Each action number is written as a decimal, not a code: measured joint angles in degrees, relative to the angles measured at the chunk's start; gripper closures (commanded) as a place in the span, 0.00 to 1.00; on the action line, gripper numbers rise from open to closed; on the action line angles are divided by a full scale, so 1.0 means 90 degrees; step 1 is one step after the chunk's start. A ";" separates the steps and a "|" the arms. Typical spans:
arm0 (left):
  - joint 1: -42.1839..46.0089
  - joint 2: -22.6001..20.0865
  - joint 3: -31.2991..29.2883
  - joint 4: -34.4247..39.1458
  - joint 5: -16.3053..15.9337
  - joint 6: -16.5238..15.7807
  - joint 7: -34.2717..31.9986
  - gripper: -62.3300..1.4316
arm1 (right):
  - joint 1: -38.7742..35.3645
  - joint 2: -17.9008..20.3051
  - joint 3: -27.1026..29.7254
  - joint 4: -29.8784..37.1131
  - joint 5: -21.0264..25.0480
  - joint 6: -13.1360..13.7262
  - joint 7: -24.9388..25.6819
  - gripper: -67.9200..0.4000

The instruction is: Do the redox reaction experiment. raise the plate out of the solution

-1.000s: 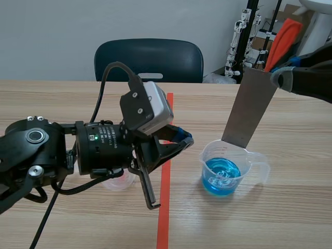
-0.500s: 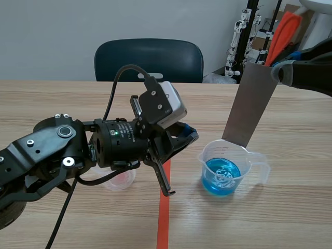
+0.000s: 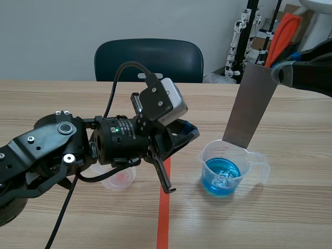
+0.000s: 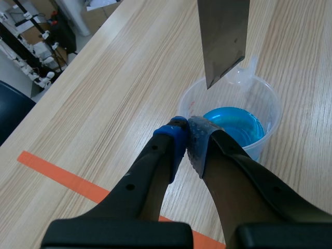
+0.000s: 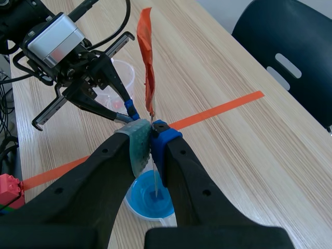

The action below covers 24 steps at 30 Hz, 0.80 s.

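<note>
**Scene view.** The plate hung near-upright, long axis leaning slightly: top end toward the right arm, lower end pointing down at the rim of the beaker, above the blue soln. On the right gripper the jaws clamped the plate's top edge; the arm was mostly cut off. On the left gripper the jaws were closed on nothing, just left of the beaker. A small clear cup sat partly hidden under the left arm, contents faint pink and hard to make out.

**L wrist view.** The plate's slanted tip hovered over the beaker, clear of the liquid; its upper part was cut off. The pads touched, tips near the beaker wall.

**R wrist view.** The plate appeared edge-on, a thin line btw the pads running down toward the soln; the gap to the liquid couldn't be told.
</note>
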 measured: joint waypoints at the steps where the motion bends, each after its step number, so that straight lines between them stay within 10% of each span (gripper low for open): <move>1: 0.0000 0.0000 0.0000 0.0000 0.0000 -0.0015 0.0000 0.94 | 0.0000 0.0000 0.0000 0.0000 0.0000 0.0000 0.0000 0.98; 24: 0.0000 0.0000 0.0000 0.0000 0.0000 -0.0503 0.0194 0.94 | 0.0000 0.0000 0.0000 0.0000 0.0000 0.0000 0.0002 0.98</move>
